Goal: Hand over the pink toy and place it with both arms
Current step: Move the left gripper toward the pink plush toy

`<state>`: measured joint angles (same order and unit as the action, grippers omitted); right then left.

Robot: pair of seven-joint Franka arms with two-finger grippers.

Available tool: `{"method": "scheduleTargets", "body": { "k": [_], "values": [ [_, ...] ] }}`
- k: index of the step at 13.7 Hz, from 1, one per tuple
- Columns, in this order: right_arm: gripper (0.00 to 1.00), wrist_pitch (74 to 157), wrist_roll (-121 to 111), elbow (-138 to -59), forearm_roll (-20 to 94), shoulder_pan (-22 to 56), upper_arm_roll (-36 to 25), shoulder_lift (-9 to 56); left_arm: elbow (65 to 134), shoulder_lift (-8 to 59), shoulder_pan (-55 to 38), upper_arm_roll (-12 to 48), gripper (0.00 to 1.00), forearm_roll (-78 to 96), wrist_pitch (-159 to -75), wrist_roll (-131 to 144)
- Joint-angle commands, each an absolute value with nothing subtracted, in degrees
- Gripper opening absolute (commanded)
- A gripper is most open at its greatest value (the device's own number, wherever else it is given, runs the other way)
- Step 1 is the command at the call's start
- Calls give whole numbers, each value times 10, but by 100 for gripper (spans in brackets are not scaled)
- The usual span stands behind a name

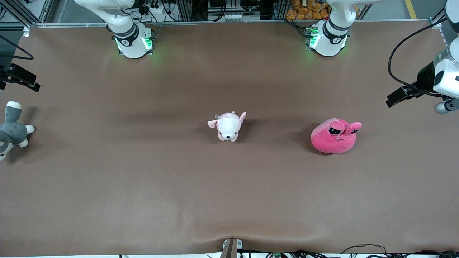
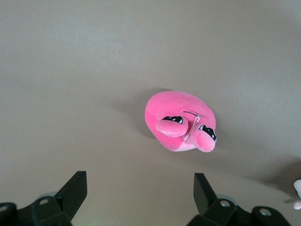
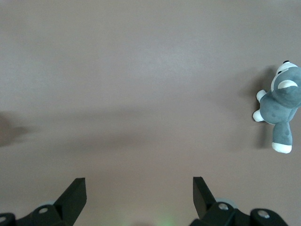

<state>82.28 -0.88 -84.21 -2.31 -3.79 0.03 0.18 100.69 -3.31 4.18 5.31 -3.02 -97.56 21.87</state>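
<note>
The pink toy is a rounded hot-pink plush that lies on the brown table toward the left arm's end. It also shows in the left wrist view, eyes up. My left gripper is open and empty, up in the air, apart from the toy. The left arm's hand hangs at the table's end past the toy. My right gripper is open and empty over bare table. The right arm's hand hangs at the right arm's end of the table.
A small pale pink-and-white puppy plush lies at the table's middle. A grey-and-white plush animal lies at the right arm's end and also shows in the right wrist view. The arm bases stand along the table's edge.
</note>
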Motion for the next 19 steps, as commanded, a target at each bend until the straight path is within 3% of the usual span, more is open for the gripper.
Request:
{"method": "scheduleTargets", "body": {
  "k": [1, 19],
  "values": [
    [100, 819, -18, -820, -29, -44, 6, 11, 1005, -33, 48, 55, 100, -25, -980, 249],
    [100, 806, -10, -816, -18, -50, 6, 11, 1013, -43, 48, 57, 100, -25, -956, 496]
  ]
}}
